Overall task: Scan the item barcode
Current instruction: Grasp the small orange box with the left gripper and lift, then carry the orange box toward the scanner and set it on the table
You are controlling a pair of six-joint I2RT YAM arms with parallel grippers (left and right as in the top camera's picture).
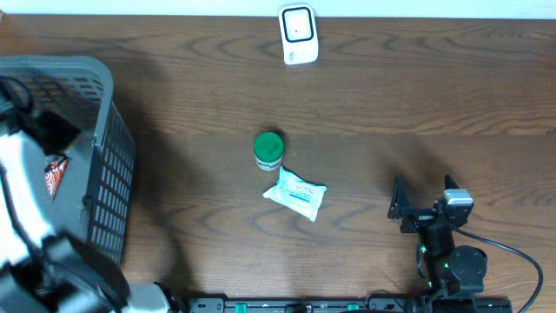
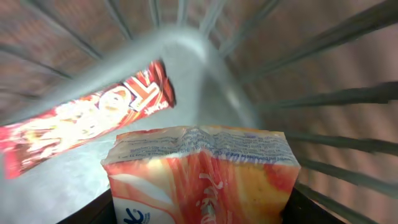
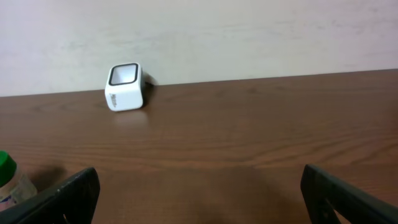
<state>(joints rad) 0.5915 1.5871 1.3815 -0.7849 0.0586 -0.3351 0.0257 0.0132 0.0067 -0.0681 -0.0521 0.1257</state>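
My left gripper (image 2: 200, 208) is down inside the grey basket (image 1: 109, 156). Its dark fingers (image 2: 305, 208) press both sides of an orange and red soft pack (image 2: 205, 168), which fills the gap between them. A red snack wrapper (image 2: 81, 118) lies on the basket floor just beyond the pack. The white scanner (image 1: 298, 35) stands at the far edge of the table. My right gripper (image 1: 423, 193) rests open near the front right, nothing between its fingers, facing the scanner (image 3: 124, 87).
A green-capped bottle (image 1: 268, 149) and a white and blue pack (image 1: 295, 195) lie mid-table, between the basket and the right arm. The basket's slotted plastic walls (image 2: 323, 99) close in around the left gripper. The bottle (image 3: 7, 177) shows at the right wrist view's left edge.
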